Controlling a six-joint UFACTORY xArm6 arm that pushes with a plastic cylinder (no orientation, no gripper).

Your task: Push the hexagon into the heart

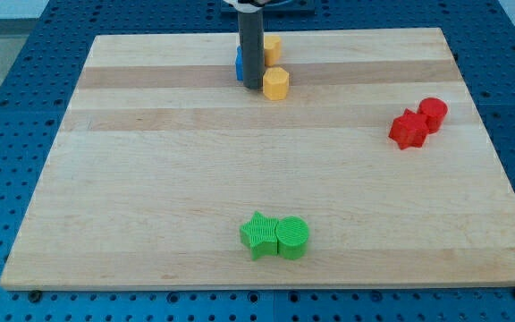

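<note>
**Tip beside the yellow pair at the counter's top edge**

I carry no gripper, only a rod, so nothing is held. My tip [252, 87] rests on the counter [150, 179] near the view's top, touching or just beside the lower yellow block [276, 83], which lies to the view's right of it. This looks like the hexagon. A second yellow block [273, 46], likely the heart, sits just above, toward the view's top. A blue block [239, 63] peeks out behind the rod, shape hidden. My judgement: push from below, upward. The top edge is close, leaving little room.
</note>
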